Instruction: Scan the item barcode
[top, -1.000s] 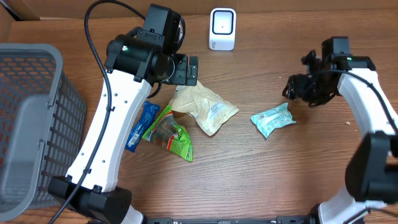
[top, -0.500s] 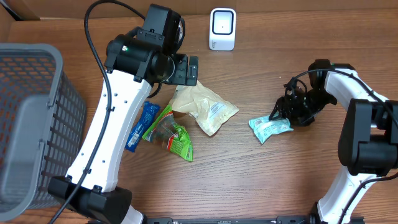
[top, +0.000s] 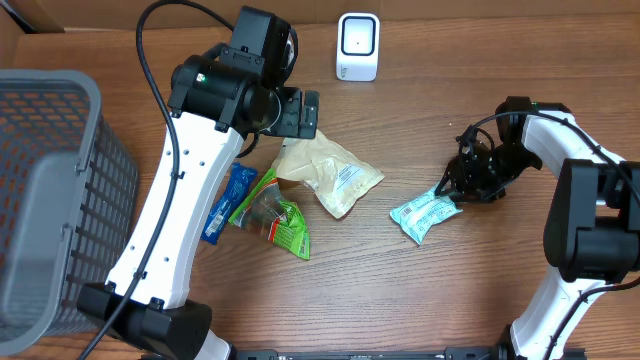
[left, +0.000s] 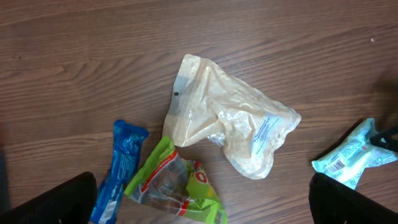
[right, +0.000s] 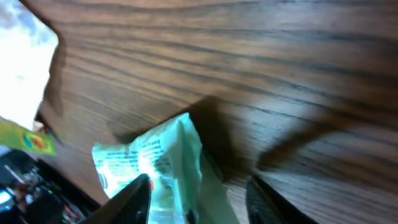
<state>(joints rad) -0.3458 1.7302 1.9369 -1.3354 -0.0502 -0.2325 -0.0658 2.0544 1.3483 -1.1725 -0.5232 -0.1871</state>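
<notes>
1. Table: brown wood grain. Both arm bases sit at the bottom edge of the overhead frame.
2. Green packet: lower centre-left, lying flat. A blue bar lies just beside its left edge.
3. Teal packet: the task item. It lies on the table right of centre, well apart from the other packages, with its right end tilted upward in the frame.
4. Right gripper: positioned at the right end of the teal packet. In the right wrist view its fingers stand partly apart on either side of that end. Whether they press the packet cannot be told.
5. Beige bag: centre of frame, its lower left corner touching the green packet.
6. Left gripper: above the beige bag, fingers spread wide with nothing held.
7. Grey basket: left edge of frame.
8. White scanner: top centre, upright.
</notes>
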